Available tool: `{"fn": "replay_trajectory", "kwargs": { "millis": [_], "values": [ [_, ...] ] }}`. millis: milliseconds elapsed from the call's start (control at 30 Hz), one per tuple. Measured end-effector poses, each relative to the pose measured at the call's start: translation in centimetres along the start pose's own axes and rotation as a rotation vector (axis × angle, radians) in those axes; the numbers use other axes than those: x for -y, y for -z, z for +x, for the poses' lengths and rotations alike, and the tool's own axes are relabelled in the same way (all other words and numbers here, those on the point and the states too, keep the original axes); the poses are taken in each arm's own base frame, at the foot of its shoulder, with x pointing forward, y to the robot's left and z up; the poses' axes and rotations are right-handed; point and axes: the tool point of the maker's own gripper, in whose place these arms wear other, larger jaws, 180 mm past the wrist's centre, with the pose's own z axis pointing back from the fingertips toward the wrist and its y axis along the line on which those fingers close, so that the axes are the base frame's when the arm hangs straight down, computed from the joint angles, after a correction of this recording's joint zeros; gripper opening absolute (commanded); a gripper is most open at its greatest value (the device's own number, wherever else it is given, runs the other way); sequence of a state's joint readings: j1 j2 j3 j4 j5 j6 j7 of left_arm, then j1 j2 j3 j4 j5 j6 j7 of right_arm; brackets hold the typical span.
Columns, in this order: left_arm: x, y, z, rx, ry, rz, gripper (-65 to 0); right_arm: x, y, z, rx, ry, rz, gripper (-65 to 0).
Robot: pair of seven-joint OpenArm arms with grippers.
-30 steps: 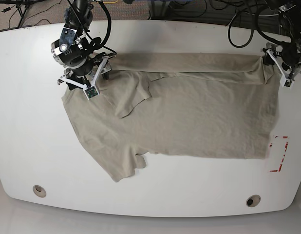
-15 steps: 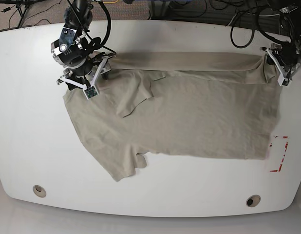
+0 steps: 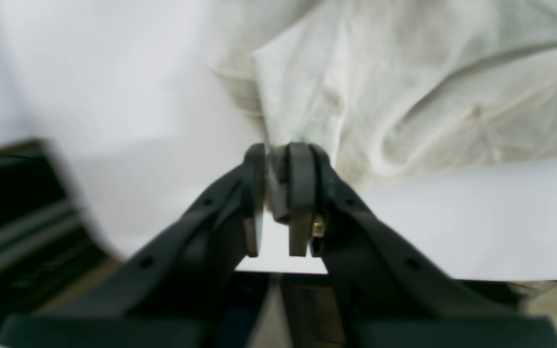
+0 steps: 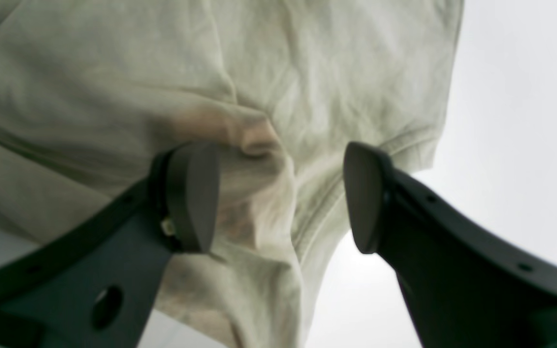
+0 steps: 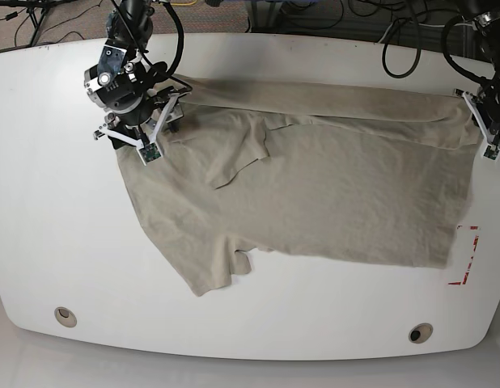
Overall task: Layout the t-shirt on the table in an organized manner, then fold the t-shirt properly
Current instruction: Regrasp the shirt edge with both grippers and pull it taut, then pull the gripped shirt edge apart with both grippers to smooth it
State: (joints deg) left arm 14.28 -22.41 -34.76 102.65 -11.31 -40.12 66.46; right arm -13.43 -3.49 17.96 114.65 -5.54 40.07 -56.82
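Surface: white table, two grey grommet holes, red tape mark | Surrounds: dark cables behind far edge | T-shirt: spread mid-table | Left gripper: clamped on t-shirt corner | Right gripper: jaws apart, straddling a bunched fold.

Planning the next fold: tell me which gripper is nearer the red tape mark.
Left. The left gripper holds the t-shirt edge at the table's far right, directly above the red tape mark in the base view. The right gripper sits far across, at the shirt's opposite end.
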Motion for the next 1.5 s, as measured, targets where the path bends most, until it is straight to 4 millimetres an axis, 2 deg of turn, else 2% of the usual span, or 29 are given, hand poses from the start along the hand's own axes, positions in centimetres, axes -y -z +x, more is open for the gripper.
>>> {"fn": "replay_trajectory", "kwargs": {
  "millis": [433, 600, 733, 900, 1100, 1200, 1300, 1400, 1500],
  "values": [
    [-0.3, -0.3, 0.1, -0.003, 0.012, 0.021, -56.1, 0.1, 0.0, 0.2, 0.004, -0.001, -0.002, -27.1],
    [-2.2, -0.9, 0.4, -0.007, 0.037, 0.061, -56.1, 0.1, 0.0, 0.6, 0.012, -0.004, -0.001, -27.1],
    [-3.9, -1.5, 2.3, 0.029, 0.023, 0.108, -56.1, 0.2, 0.1, 0.8, 0.018, -0.004, -0.003, -27.1],
    [-4.7, -1.4, 4.3, 0.084, 0.021, 0.098, -56.1, 0.1, 0.1, 0.7, 0.016, -0.005, 0.000, -27.1],
    [-6.5, -0.4, 3.7, 0.022, 0.009, 0.108, -55.8, 0.2, 0.0, 0.6, 0.014, -0.006, -0.004, -27.1],
    [-6.4, -0.4, 3.9, 0.030, 0.003, 0.100, -50.3, 0.0, 0.1, 0.7, 0.015, -0.006, 0.001, -27.1],
    [-5.9, -0.2, 3.6, 0.025, -0.001, 0.087, -41.0, 0.1, 0.0, 0.6, 0.015, -0.006, 0.001, -27.1],
    [-4.1, 0.5, 2.7, -0.009, -0.029, 0.044, -36.4, 0.1, 0.0, 0.6, 0.013, -0.007, 0.000, -27.1],
    [-1.4, 1.0, 2.0, -0.025, -0.056, -0.013, -36.8, -0.4, 0.1, 0.7, 0.017, -0.014, 0.015, -27.1]
  ]
}}
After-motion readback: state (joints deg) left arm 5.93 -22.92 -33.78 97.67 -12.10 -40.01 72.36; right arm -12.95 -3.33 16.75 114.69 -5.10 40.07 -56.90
